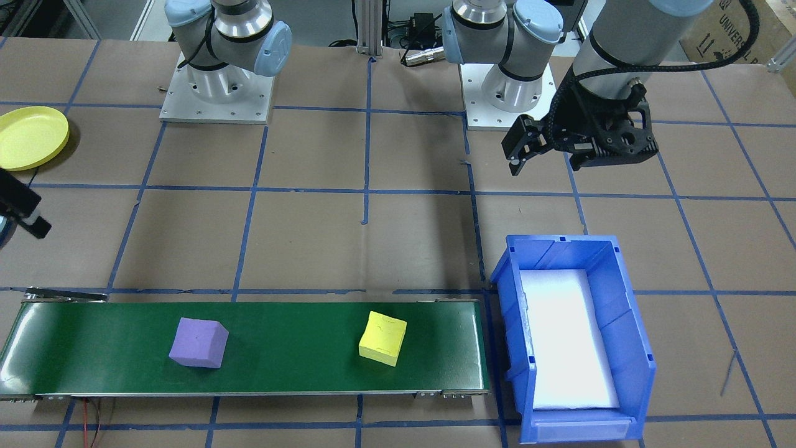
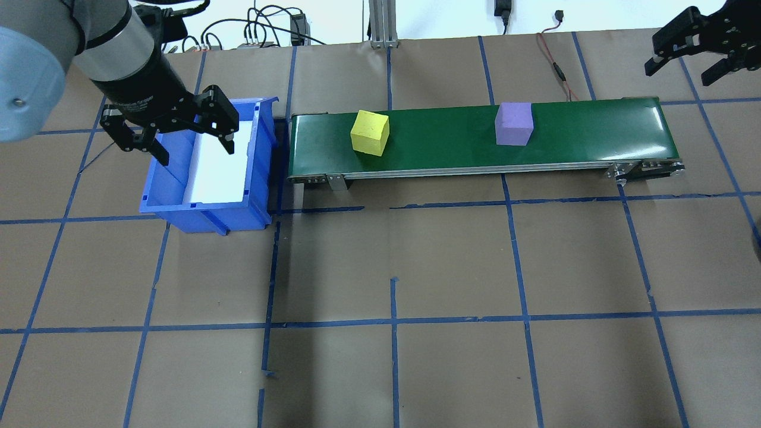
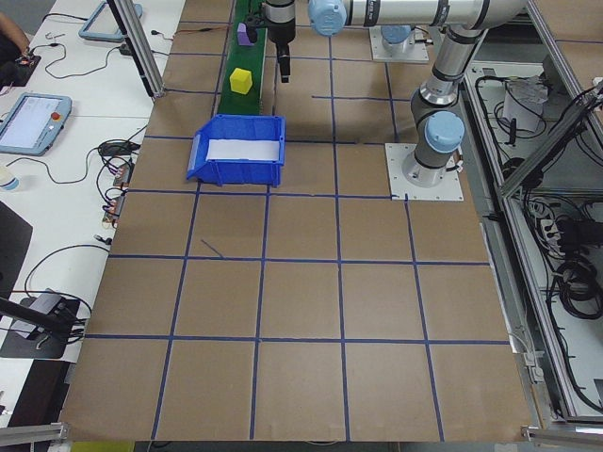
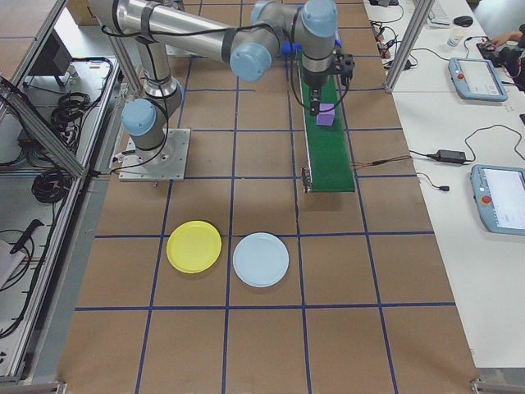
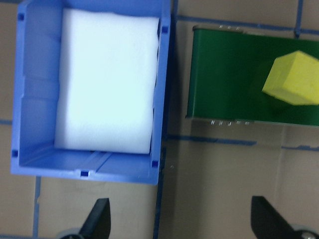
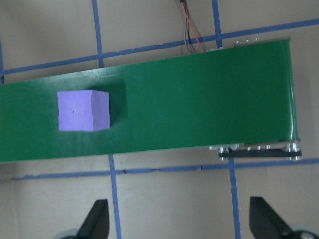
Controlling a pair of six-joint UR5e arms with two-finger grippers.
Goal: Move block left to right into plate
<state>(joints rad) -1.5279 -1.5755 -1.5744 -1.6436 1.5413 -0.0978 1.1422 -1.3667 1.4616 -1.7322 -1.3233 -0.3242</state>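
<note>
Yellow block point(image 2: 369, 132) and purple block point(image 2: 514, 123) being carried on conveyor point(image 2: 594, 134); both grippers' fingers being held open, empty. Risk: blocks being missed through mistimed grasp.

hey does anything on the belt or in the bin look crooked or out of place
Only the yellow block: it sits turned at an angle on the belt, while the purple block sits nearly square. The bin holds just a white pad. Nothing is spilled or damaged.

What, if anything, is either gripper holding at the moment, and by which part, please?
Nothing is held. The left gripper and right gripper are open and empty; the yellow block and purple block sit on the conveyor.
</note>
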